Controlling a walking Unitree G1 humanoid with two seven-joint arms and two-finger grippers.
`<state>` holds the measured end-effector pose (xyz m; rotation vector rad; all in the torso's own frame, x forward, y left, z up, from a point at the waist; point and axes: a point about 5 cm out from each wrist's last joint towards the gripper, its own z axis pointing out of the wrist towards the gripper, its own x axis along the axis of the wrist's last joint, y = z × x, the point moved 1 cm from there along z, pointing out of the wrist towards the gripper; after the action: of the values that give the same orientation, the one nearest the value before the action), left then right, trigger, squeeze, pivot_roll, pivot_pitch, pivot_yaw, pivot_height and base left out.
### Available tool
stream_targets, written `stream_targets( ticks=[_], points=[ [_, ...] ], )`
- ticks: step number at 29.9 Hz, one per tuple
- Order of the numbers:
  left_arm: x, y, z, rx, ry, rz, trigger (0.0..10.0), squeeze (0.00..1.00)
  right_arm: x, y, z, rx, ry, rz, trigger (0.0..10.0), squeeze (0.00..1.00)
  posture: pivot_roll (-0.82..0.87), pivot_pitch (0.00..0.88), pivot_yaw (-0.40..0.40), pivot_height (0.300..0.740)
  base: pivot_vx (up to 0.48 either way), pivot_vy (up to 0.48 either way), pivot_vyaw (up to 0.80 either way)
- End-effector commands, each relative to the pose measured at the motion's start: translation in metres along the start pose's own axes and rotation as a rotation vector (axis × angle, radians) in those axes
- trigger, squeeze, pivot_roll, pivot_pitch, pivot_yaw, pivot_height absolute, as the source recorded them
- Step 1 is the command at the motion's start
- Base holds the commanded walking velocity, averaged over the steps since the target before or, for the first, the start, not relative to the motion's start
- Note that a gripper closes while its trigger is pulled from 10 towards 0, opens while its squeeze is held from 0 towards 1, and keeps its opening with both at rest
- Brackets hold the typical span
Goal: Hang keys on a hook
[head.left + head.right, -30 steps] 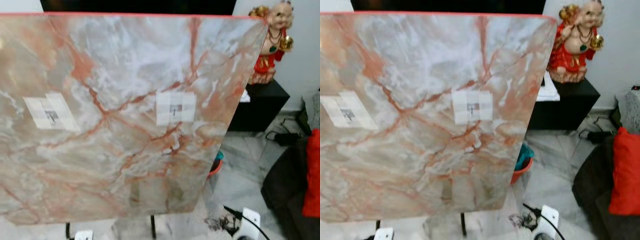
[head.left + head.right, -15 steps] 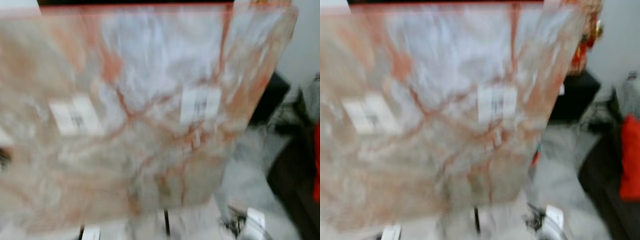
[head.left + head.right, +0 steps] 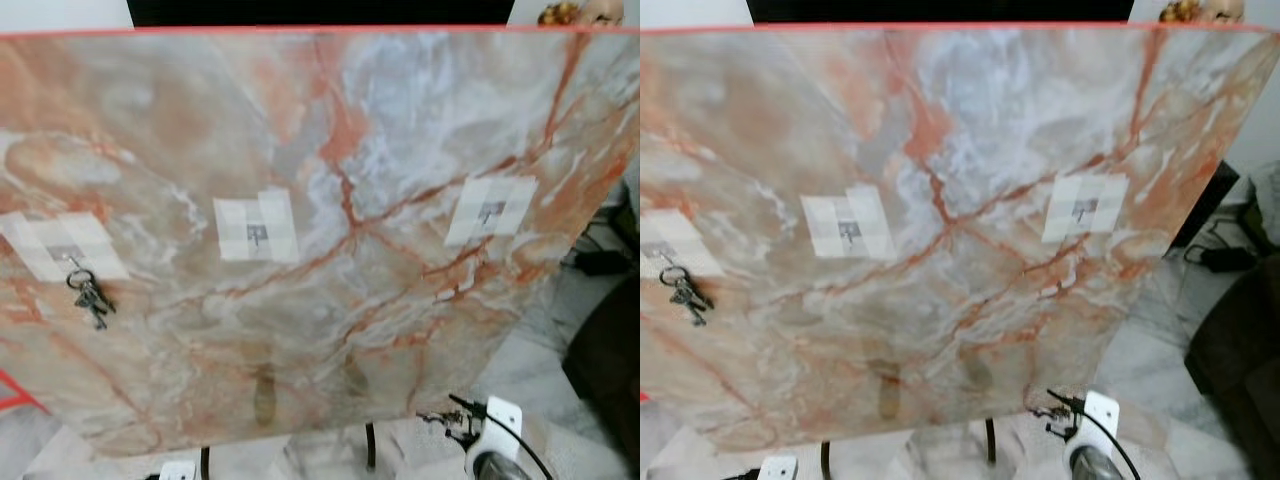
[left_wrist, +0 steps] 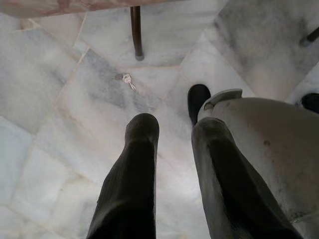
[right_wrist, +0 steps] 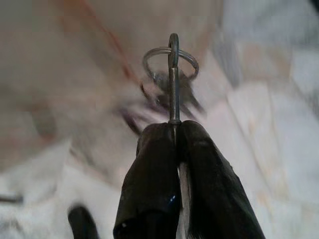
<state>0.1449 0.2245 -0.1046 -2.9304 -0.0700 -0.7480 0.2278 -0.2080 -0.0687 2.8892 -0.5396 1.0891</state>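
An upright pink-veined marble board [image 3: 330, 150] carries three taped white patches, each with a small hook. On the left hook [image 3: 68, 258] hangs a bunch of keys [image 3: 90, 296]. The middle hook [image 3: 257, 235] and the right hook [image 3: 491, 211] are bare. My right gripper [image 5: 174, 127] is shut on a key whose ring [image 5: 171, 63] sticks out past the fingertips, with blurred marble behind it. Pointing down at the floor, my left gripper [image 4: 177, 124] is open with nothing in it. Another small set of keys [image 4: 127, 78] lies on the floor tiles near a thin dark leg [image 4: 135, 30].
The board stands on thin dark legs [image 3: 368, 446] over a pale marble floor. My right gripper, with its white housing and black cable [image 3: 492, 428], is at the lower right. A dark seat [image 3: 612, 350] sits at the right edge, and a red edge [image 3: 15, 392] shows at the lower left.
The camera has swung left, so the board sits further right in the picture. The left patch with its hanging keys has come into view, and the figurine has nearly left the frame.
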Motion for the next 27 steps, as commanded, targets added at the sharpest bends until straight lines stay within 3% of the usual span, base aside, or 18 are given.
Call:
stream_targets(
  ticks=[1,4,10,20,27],
  points=[
    [-0.005,0.002,0.000,-0.005,-0.020,0.007,10.0,0.00,0.024,-0.001,0.001,0.008,0.098,-0.001,10.0,0.00,-0.03,0.000,-0.051,0.740,0.000,0.000,0.00],
    [-0.005,0.002,0.000,-0.006,-0.020,0.012,10.0,0.00,0.037,0.000,0.000,-0.004,0.166,0.013,10.0,0.00,-0.03,0.000,-0.049,0.740,0.000,0.000,0.00],
    [-0.004,0.001,0.000,-0.011,-0.018,0.027,10.0,0.00,0.043,0.003,-0.007,0.003,0.255,0.016,10.0,0.00,-0.05,0.000,-0.044,0.740,0.000,0.000,0.00],
    [-0.003,0.002,0.000,-0.027,-0.014,0.035,10.0,0.00,0.034,-0.011,-0.009,0.093,0.205,0.000,10.0,0.00,-0.05,0.000,-0.043,0.740,0.000,0.000,0.00],
    [-0.002,0.002,0.000,-0.031,-0.008,0.021,10.0,0.00,0.047,-0.018,-0.010,0.096,0.224,-0.013,10.0,0.00,-0.04,0.000,-0.050,0.740,0.000,0.000,0.00]
  ],
)
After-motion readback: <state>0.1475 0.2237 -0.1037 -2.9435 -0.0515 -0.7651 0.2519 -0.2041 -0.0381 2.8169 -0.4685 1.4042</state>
